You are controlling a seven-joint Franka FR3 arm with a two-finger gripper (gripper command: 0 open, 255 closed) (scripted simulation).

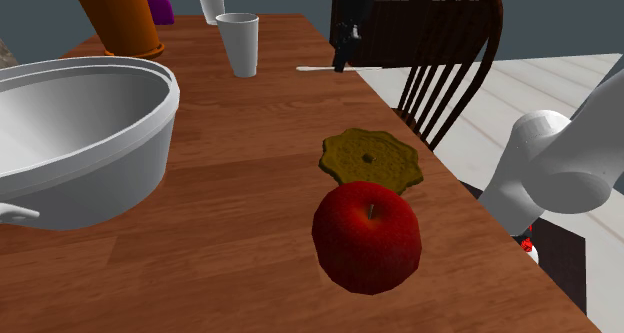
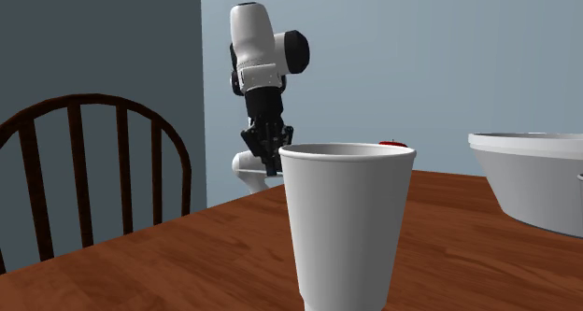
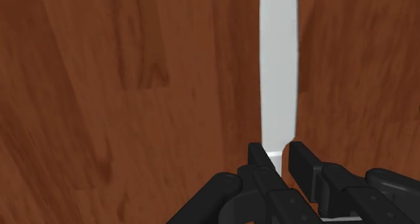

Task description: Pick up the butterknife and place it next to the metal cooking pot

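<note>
Low and centre in the shoulder view, a dark red apple (image 1: 366,236) sits nearest the camera on the reddish-brown wooden surface (image 1: 240,211). A flat, scalloped brown disc (image 1: 368,161) lies just behind it. At the frame's left, a large pale grey cooking pot (image 1: 70,141) is cut off by the edge, so its full width is hidden. At the lower right, the white arm (image 1: 560,166) is cropped as well.

Higher in the frame stands a plain white tapered cup (image 1: 240,43). Beyond it, in the upper centre near the surface's right-hand edge, lies the flat white butterknife (image 1: 318,69), well apart from the pot. The black two-finger tool (image 1: 342,63) stands over the knife's middle and hides that part of it.

A dark wooden spindle-back chair (image 1: 450,61) stands beside the surface at the upper right. In the upper left corner, an orange flowerpot (image 1: 120,19), a purple vase (image 1: 158,6) and a white vase (image 1: 211,1) are all clipped by the top edge.

In the wrist view the tool is set narrow, its fingers standing either side of the knife's middle with a gap still showing. The blade runs straight away from the fingertips over the wood until the frame edge cuts it off. Whether the knife rests on the surface or is raised cannot be told.

In the second exterior view the cup fills the foreground and hides most of the apple, leaving only its red top above the rim. The tool descends just left of the cup.
</note>
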